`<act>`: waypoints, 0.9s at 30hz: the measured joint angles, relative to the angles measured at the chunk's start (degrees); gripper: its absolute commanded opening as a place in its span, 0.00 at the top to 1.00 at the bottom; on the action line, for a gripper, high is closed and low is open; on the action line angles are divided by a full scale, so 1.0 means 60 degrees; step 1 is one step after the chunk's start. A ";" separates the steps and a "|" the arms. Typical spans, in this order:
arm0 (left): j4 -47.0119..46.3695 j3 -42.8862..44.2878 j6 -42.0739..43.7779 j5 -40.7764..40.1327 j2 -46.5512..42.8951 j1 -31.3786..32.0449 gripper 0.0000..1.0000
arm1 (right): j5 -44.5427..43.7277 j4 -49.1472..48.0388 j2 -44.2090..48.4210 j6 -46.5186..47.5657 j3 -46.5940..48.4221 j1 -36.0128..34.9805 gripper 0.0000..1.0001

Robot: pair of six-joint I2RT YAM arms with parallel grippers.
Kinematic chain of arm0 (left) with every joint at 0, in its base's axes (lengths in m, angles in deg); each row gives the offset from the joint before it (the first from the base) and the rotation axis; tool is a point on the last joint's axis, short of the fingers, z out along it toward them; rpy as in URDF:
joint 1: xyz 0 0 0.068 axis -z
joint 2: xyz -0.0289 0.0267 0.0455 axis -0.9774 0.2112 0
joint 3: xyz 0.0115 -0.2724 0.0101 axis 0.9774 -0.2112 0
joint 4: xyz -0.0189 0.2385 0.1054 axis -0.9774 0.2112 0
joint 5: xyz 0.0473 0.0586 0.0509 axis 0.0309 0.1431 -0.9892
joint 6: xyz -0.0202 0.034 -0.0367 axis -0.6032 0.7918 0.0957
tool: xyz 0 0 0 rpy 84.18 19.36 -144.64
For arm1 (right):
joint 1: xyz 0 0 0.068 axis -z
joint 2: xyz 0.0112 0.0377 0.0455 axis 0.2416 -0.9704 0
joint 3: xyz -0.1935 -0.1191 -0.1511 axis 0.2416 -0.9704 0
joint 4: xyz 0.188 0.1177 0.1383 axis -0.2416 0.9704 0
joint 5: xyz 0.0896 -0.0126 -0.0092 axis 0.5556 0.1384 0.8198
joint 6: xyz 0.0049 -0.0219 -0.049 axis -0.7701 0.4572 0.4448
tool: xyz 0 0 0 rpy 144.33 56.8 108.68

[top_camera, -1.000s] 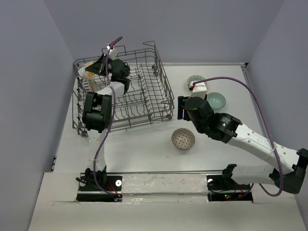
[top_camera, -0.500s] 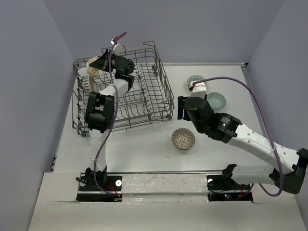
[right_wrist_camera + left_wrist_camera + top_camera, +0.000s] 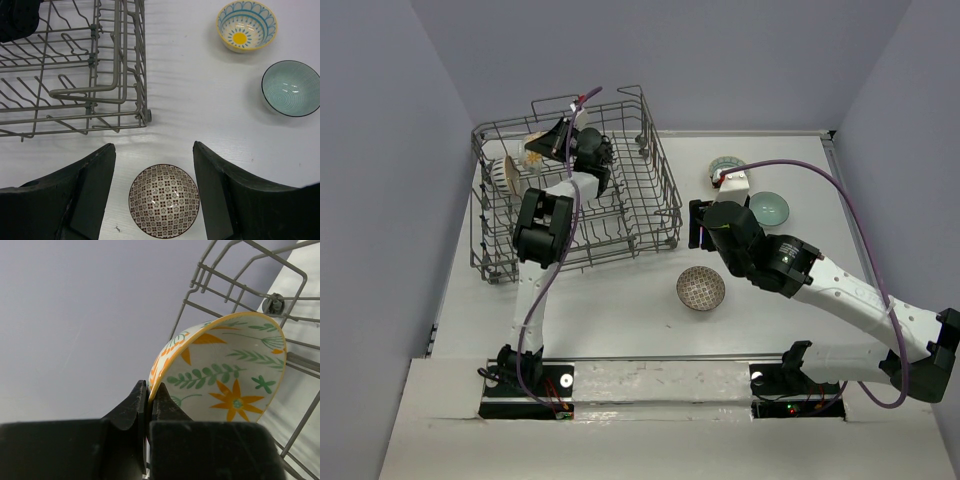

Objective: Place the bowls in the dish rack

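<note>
Top view: the left arm reaches over the dish rack (image 3: pixel 630 225). The left hand (image 3: pixel 548 146) is at its far left corner and carries the flowered bowl (image 3: pixel 533 149) above the wires. A cream bowl (image 3: pixel 508 172) stands on edge inside the rack, just beside it. The right hand (image 3: pixel 698 226) hangs over the bench (image 3: pixel 620 305), off the rack's right side. The brown-patterned bowl (image 3: pixel 701 288), teal bowl (image 3: pixel 770 208) and sun-centred bowl (image 3: pixel 725 165) sit on the bench, apart from one another.

Left wrist: the fingers are pinching the flowered bowl's rim, one inside and one outside. The bowl is tilted on edge, with rack wires behind it.

Right wrist: the fingers are spread with nothing between them. The brown-patterned bowl is on the bench below the gap, near the rack's corner.
</note>
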 measured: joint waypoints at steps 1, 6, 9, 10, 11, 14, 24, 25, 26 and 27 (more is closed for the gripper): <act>0.0033 0.0000 -0.0015 -0.0004 0.0062 -0.0004 1.00 | 0.0000 0.0000 0.0000 0.0000 0.0000 0.0004 0.31; 0.0171 0.0018 -0.0164 -0.0011 0.0109 -0.0069 1.00 | 0.0000 0.0000 0.0000 0.0000 0.0000 0.0004 0.31; 0.0240 0.0022 -0.0259 -0.0007 0.0113 -0.0124 1.00 | 0.0000 0.0000 0.0000 0.0000 0.0000 0.0004 0.31; 0.0244 0.0026 -0.0284 -0.0007 0.0127 -0.0135 1.00 | 0.0000 -0.0004 0.0000 0.0000 0.0000 0.0004 0.31; 0.0262 0.0040 -0.0310 -0.0015 0.0149 -0.0168 1.00 | 0.0000 0.0000 0.0000 0.0000 0.0000 0.0004 0.31; 0.0277 0.0098 -0.0372 -0.0007 0.0273 -0.0189 1.00 | 0.0000 -0.0004 0.0000 0.0000 0.0000 0.0000 0.31; 0.0805 0.0401 -0.0780 -0.0087 0.0780 -0.0219 1.00 | 0.0000 -0.0047 0.0000 0.0000 0.0000 0.0004 0.31; 0.0874 0.0408 -0.0845 -0.0091 0.0805 -0.0222 1.00 | 0.0000 -0.0062 0.0000 0.0000 0.0000 0.0000 0.31; 0.0951 0.0415 -0.0911 -0.0091 0.0823 -0.0226 1.00 | 0.0000 -0.0062 0.0000 0.0000 0.0000 0.0000 0.31; 0.0994 0.0415 -0.0962 -0.0095 0.0838 -0.0226 1.00 | 0.0000 -0.0062 0.0000 0.0000 0.0000 0.0000 0.31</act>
